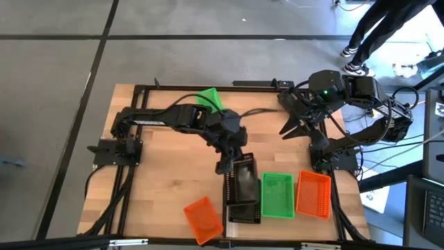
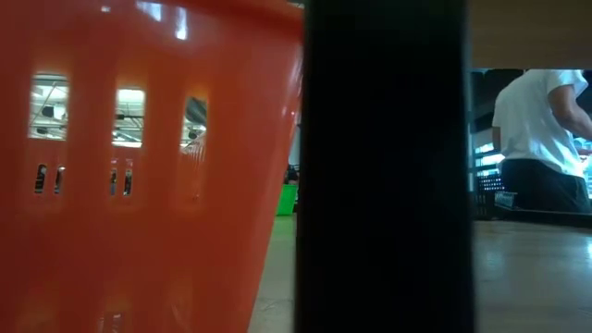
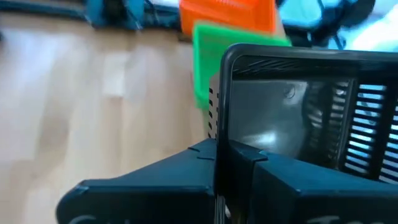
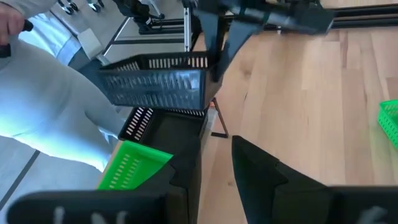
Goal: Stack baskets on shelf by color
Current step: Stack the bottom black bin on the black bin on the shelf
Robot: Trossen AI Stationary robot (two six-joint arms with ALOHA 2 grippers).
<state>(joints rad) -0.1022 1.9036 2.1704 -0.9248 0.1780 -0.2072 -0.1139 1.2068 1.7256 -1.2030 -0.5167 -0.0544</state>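
Note:
My left gripper (image 1: 232,165) is over the table's middle, shut on a black mesh basket (image 1: 245,179). That basket hangs just above a second black basket (image 1: 243,210). A green basket (image 1: 276,195) and an orange basket (image 1: 313,194) stand in a row to the right of the black ones. Another orange basket (image 1: 203,219) sits at the near edge, and another green one (image 1: 210,98) at the far edge. My right gripper (image 1: 293,128) waits open above the far right of the table. I cannot make out the pale shelf board under the row. My left gripper (image 3: 221,155) grips the black basket by its end wall (image 3: 219,106), close to a corner. One finger is inside the basket and one outside. The fingers come down from above (image 4: 214,56). The basket (image 4: 155,84) is lifted clear and roughly level over the lower black basket (image 4: 168,130).
In the low view the near orange basket (image 2: 139,166) and a black shape (image 2: 384,166) block most of the table. A person in a white shirt (image 2: 541,120) stands beyond the table. Bare wood lies left of the black baskets (image 1: 173,173).

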